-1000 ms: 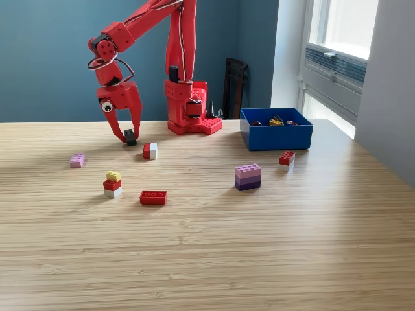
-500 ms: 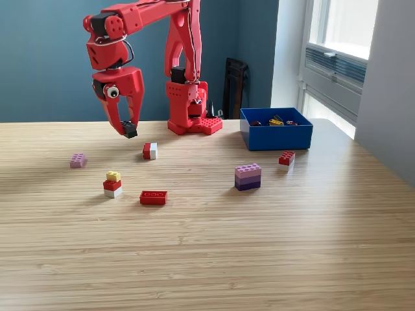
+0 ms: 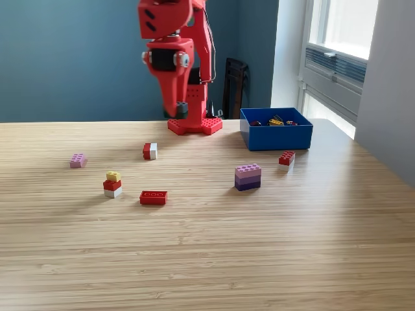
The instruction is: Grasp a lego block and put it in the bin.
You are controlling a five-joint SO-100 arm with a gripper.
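Observation:
My red gripper (image 3: 179, 109) hangs high above the table at the back, in front of the arm's base, shut on a small black lego block (image 3: 182, 109). The blue bin (image 3: 275, 137) stands to the exterior view's right of the base, with several blocks inside. Loose on the table lie a red-and-white block (image 3: 150, 151), a pink block (image 3: 78, 160), a yellow-red-white stack (image 3: 113, 184), a flat red block (image 3: 154, 197), a purple stack (image 3: 248, 176) and a red-and-white block (image 3: 286, 158) near the bin.
The arm's red base (image 3: 193, 124) sits at the table's far edge. A dark object (image 3: 233, 87) leans against the blue wall behind it. A window (image 3: 340, 39) is at the exterior view's right.
The gripper has lifted the black block off the table and swung it to the exterior view's right, from near the far left blocks to in front of the base.

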